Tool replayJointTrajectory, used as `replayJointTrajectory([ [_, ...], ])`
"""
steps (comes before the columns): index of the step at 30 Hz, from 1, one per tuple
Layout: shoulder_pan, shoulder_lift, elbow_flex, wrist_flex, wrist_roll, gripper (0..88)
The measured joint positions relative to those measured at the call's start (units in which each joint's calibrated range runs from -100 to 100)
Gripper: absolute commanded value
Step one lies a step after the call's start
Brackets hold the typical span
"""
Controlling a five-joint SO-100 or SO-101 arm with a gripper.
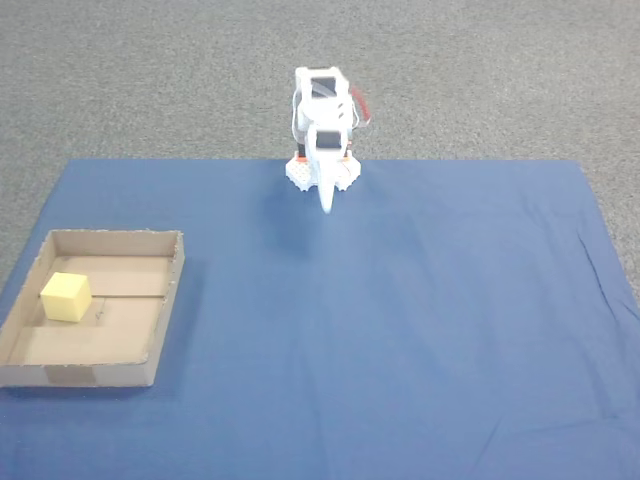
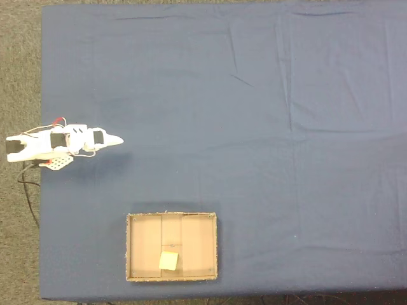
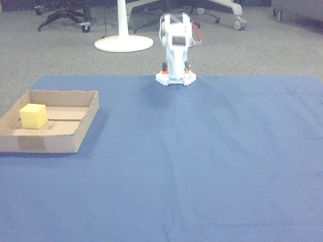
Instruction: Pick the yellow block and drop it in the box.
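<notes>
Already the yellow block point(image 1: 66, 297) sits inside the box point(image 1: 170, 290), resting on the cardboard floor near the flap seam, and nothing grips it. In a fixed view it lies toward the left side of the tray; in a fixed view from above point(image 2: 168, 260) it lies near the tray's lower wall point(image 2: 172, 277), about midway along it. In the other view the block point(image 3: 33, 116) stands at the left part of the box point(image 3: 81, 128), square on its base.

The gripper point(image 1: 326, 205) is well apart from block and box. It belongs to a white arm point(image 3: 175, 45) folded up over its base at the far edge of the blue cloth point(image 1: 400, 330), and its fingers taper to one narrow point aimed down at the cloth. From above, that tip point(image 2: 116, 141) points right across the cloth, with the box below and to the right of it. The fingers look pressed together with nothing between them, though the pictures are too coarse to be sure of a small gap.

A tape patch point(image 3: 31, 142) marks the box's near wall. Grey carpet point(image 1: 150, 80) surrounds the cloth.
</notes>
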Motion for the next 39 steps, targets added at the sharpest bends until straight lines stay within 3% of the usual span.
replayJointTrajectory([
  [5,1.96,-2.30,10.04,-3.68,-0.05,0.2],
  [23,2.78,-2.47,10.22,-3.68,-4.00,0.2],
  [39,2.86,-2.47,10.22,-3.68,-4.05,0.2],
])
